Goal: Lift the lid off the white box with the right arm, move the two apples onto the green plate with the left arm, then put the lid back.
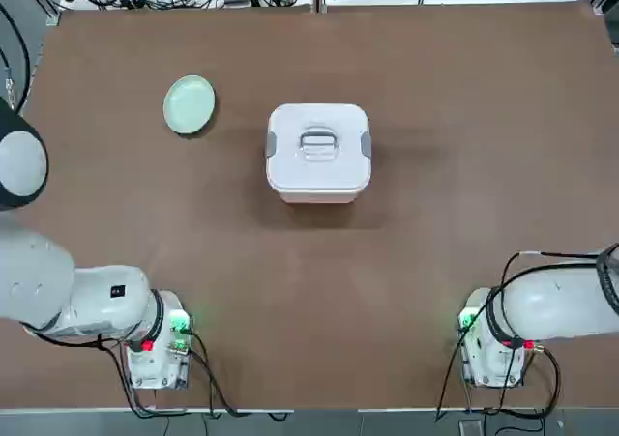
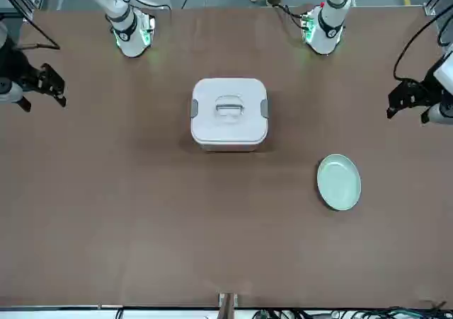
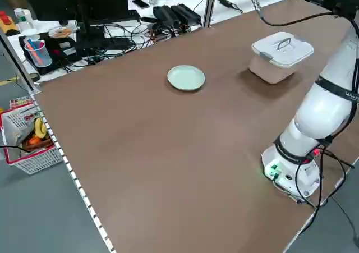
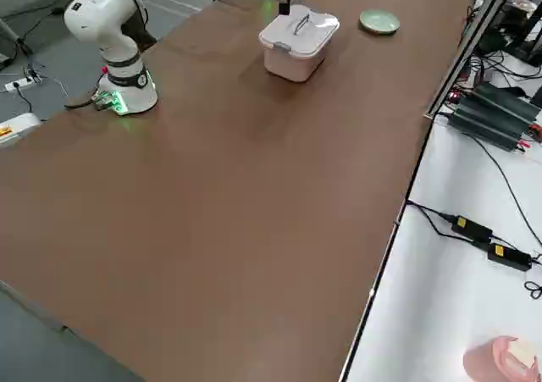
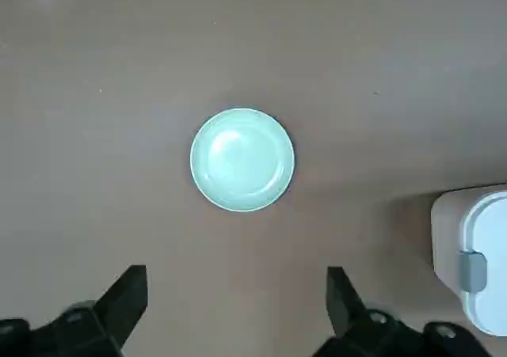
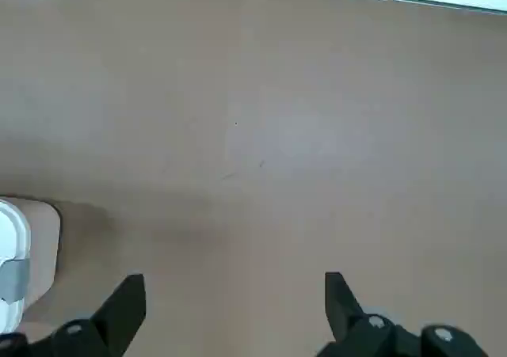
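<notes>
So far nothing is done: the lid (image 1: 318, 144) sits on the white box (image 1: 319, 187) at centre frame; the green plate (image 1: 189, 104) lies empty upper left; my left gripper (image 5: 236, 309) and right gripper (image 6: 234, 313) gape wide, holding nothing.

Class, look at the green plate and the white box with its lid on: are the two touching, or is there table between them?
Apart. The top view shows bare brown table between the green plate and the white box, whose lid is on.
</notes>
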